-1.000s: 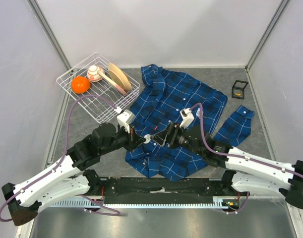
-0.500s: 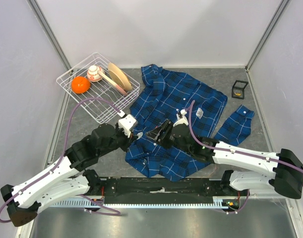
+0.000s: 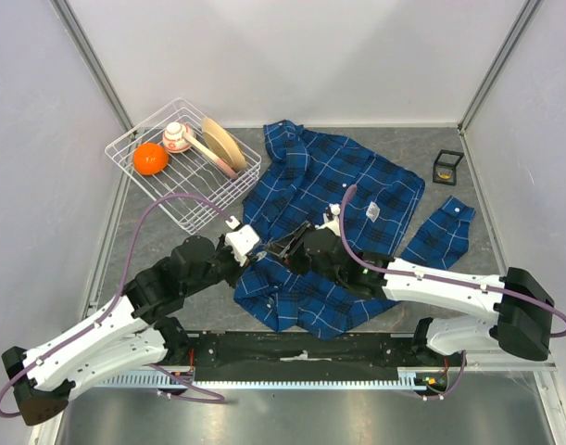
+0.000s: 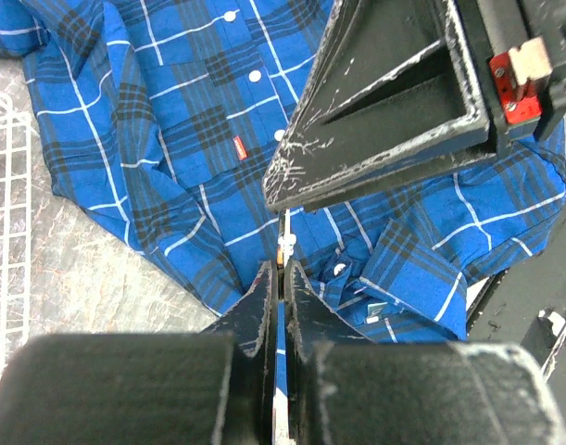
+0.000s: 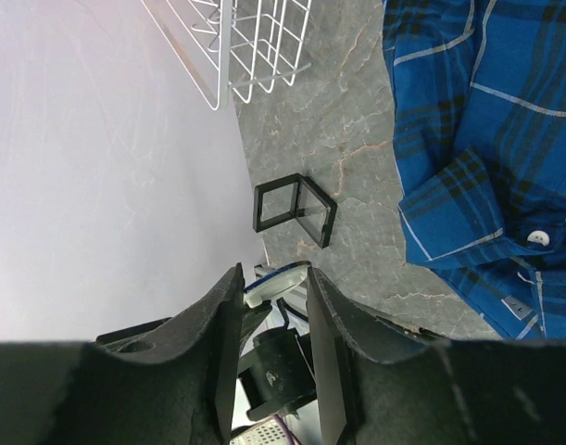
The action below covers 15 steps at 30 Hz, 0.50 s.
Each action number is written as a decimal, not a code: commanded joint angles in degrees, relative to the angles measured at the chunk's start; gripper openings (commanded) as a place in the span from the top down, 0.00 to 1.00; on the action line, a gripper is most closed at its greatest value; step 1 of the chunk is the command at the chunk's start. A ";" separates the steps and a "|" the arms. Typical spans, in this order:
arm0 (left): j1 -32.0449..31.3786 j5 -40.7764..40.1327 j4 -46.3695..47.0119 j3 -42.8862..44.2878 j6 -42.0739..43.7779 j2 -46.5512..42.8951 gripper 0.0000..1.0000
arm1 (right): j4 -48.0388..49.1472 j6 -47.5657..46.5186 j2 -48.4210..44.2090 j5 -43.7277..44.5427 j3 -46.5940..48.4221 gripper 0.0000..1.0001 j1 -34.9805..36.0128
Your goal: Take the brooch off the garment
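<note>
- Basket of white wire (image 3: 125, 139) at the far left, holding an orange (image 3: 150, 158) and tan plates (image 3: 225, 144).
- Left gripper (image 4: 283, 273): fingers pressed together, pinching the brooch (image 5: 275, 283) edge-on well above the shirt. I cannot tell whether it is pinned to the cloth.
- Right gripper (image 5: 274, 272): jaws partly spread, one on each side of the brooch. Contact cannot be told.
- Blue plaid shirt (image 3: 329, 181) spread on the grey table (image 3: 421, 148), under both grippers.
- Small black frame box (image 3: 446, 167) at the far right, beyond the sleeve.

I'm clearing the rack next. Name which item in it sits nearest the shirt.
The tan plate, leaning on edge at the wire rack's right end; the orange fruit and small white piece sit farther left.
</note>
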 commanded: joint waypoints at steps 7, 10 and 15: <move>-0.33 1.54 3.68 -0.22 4.56 -0.51 0.98 | 1.38 3.05 2.20 0.26 3.28 0.66 1.05; -0.51 1.27 3.42 0.13 5.00 -0.42 0.98 | 1.56 3.14 2.90 -0.26 3.72 0.67 1.05; -1.30 0.66 2.28 1.36 6.41 0.10 0.98 | 1.56 3.75 3.87 -1.14 3.72 0.67 1.32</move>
